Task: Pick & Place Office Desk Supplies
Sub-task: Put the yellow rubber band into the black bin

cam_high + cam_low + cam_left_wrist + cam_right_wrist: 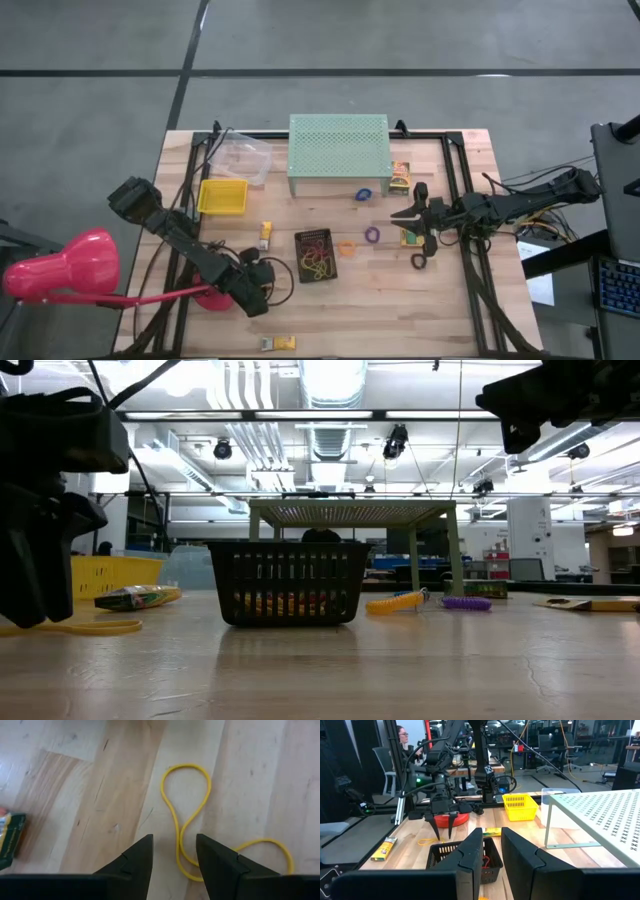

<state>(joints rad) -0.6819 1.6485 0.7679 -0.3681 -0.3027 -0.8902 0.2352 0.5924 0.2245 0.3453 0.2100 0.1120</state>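
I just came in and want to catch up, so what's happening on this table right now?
The left gripper hangs open just over a yellow rubber band lying on the wooden table, not gripping it yet. The black mesh basket in the middle already holds several bands. The right gripper waits near the mint-green perforated stand, holding nothing. Purple and blue rings and small boxes still lie loose.

Yellow rubber band (187, 827): partly covered by the left gripper's (174, 862) fingers in the left wrist view.
Printed box (10, 840): cut off by that picture's edge; print too blurred to be read.
Black basket (465, 857): front hidden behind the right gripper's (492, 862) fingers.
Basket contents (285, 603): seen through the open top in the high view.
Pink lamp (60, 268): cropped at the high view's edge.
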